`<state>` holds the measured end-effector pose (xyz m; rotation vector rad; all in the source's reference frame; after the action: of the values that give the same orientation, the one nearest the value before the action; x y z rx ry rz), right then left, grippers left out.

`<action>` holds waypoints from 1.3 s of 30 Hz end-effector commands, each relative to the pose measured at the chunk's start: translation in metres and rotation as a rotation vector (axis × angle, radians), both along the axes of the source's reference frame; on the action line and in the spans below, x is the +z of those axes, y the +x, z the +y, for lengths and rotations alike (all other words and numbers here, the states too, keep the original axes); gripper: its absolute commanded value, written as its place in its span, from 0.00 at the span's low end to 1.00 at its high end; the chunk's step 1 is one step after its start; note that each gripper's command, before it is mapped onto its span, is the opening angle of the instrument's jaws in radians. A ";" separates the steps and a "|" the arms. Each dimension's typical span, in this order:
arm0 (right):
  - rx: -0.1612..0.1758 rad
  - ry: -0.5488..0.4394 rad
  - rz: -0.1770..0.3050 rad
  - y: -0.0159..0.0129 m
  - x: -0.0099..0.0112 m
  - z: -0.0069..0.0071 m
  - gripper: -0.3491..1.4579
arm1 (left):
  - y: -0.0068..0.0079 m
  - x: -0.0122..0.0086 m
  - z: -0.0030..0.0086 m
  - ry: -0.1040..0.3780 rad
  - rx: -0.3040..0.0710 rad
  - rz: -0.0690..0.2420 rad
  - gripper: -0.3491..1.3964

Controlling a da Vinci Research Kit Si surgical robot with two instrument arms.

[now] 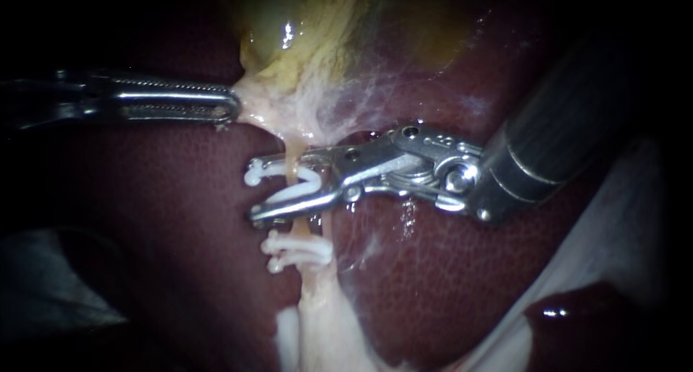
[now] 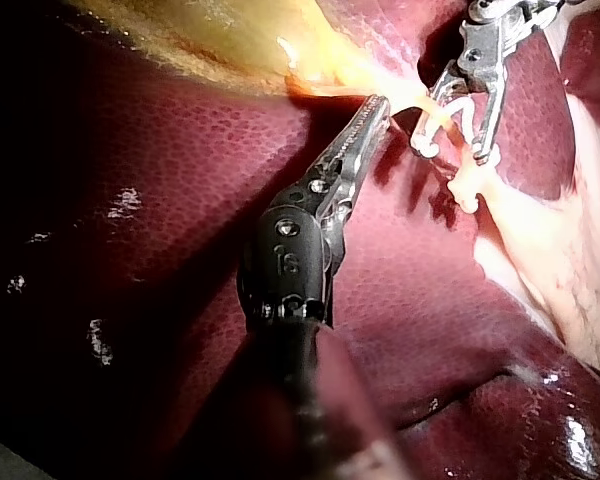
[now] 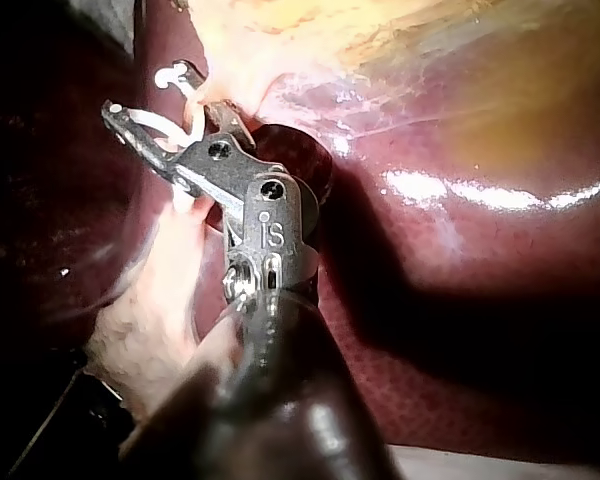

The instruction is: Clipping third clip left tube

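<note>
Holding an open clip [image 1: 303,190], right instrument [image 1: 254,188] straddles the tube [image 1: 292,161].

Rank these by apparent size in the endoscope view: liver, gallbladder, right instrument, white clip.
1. liver
2-3. gallbladder and right instrument: unsure, since the view cuts off the gallbladder and the instrument lies nearer the camera
4. white clip

Endoscope sits close, facing the thin pale-yellow tube [image 1: 292,171]; both wrist cameras eye it from opposite sides, farther back.
</note>
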<state>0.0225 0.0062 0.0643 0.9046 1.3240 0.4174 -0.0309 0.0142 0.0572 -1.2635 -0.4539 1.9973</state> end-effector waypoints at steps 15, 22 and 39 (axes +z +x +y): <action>-0.041 0.031 0.024 -0.0006 -0.0002 -0.0002 0.22 | 0.0000 0.0000 0.0000 -0.001 -0.001 0.000 0.00; -0.044 0.031 0.026 -0.0007 -0.0002 -0.0002 0.03 | -0.0001 0.0000 0.0000 -0.001 -0.001 0.000 0.00; -0.039 0.069 0.011 -0.0009 -0.0003 -0.0004 0.00 | 0.0000 0.0000 0.0000 0.000 -0.001 0.000 0.00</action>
<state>0.0216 0.0058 0.0639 0.9898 1.3060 0.4315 -0.0310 0.0142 0.0572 -1.2631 -0.4524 1.9973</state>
